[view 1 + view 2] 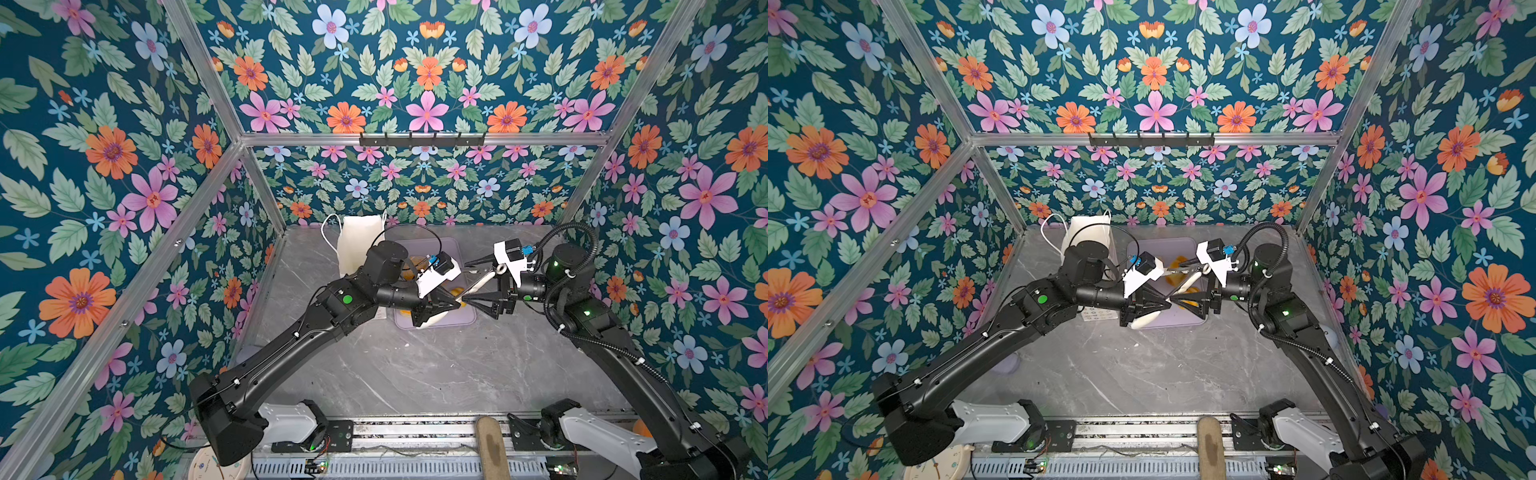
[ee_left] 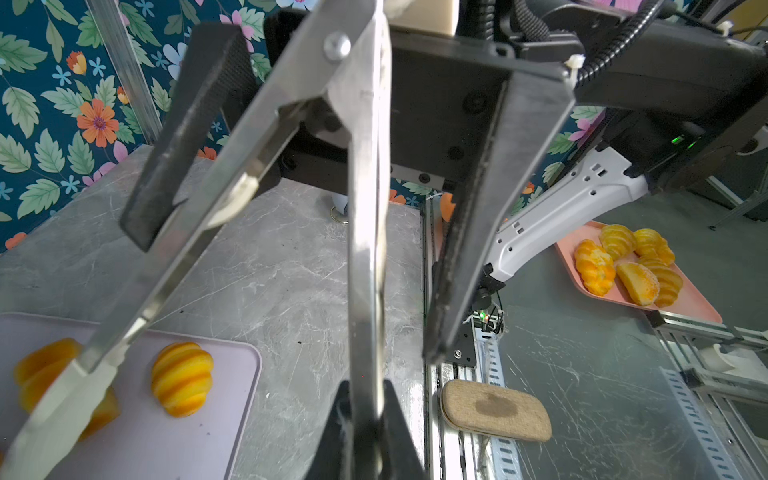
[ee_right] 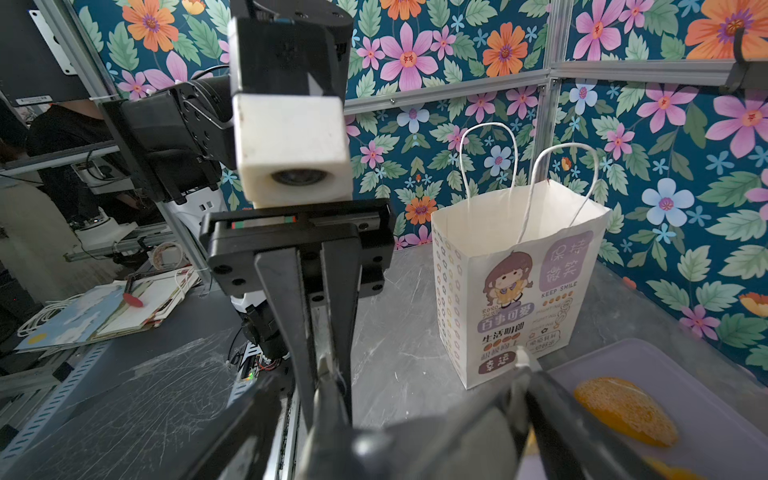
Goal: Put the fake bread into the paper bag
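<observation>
Tongs (image 2: 365, 249), apparently steel, near glossy ridged bread (image 2: 181, 379).

paper bag (image 1: 356, 243) partly hidden, tray (image 1: 459, 318) mostly covered

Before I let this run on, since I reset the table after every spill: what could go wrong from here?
1. The left claw is shut on just one arm of the tongs while the right claw stands open around them; the tongs may twist or slip.
2. The paper bag stands upright close behind the left arm; a swing might tip it.
3. The striped bun looks glossy and could squirt from the tongs off the tray.
</observation>
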Controlling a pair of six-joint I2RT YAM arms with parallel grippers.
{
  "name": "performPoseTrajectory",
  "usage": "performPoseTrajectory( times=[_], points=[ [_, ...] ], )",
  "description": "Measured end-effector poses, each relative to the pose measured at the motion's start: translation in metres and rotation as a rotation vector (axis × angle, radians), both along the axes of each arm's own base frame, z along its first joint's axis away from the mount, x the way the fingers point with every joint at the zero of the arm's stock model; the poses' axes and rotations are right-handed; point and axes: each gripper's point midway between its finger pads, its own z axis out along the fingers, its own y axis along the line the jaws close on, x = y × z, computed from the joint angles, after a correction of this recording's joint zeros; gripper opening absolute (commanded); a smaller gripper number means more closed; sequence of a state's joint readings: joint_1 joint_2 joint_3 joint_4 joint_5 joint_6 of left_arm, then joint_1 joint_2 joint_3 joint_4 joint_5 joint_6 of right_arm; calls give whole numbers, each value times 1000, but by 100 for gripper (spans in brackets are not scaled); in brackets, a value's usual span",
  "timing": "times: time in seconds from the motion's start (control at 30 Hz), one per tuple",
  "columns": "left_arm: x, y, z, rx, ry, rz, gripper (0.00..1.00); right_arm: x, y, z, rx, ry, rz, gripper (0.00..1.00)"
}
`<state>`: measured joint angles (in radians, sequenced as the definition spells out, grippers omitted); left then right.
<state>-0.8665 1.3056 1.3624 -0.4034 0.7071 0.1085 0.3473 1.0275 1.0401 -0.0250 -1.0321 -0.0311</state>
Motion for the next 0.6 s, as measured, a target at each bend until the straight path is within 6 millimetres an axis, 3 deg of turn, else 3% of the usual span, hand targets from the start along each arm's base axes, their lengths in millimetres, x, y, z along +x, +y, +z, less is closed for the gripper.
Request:
performPoseTrajectory(
  times=[0.33, 0.6],
  points=[
    [5, -3, 2, -18, -45, 43, 0, 0, -1, 0, 0, -5, -4, 90],
    [4, -2, 6, -33, -59, 45, 0, -2, -1, 1, -2, -30, -3, 79]
  ],
)
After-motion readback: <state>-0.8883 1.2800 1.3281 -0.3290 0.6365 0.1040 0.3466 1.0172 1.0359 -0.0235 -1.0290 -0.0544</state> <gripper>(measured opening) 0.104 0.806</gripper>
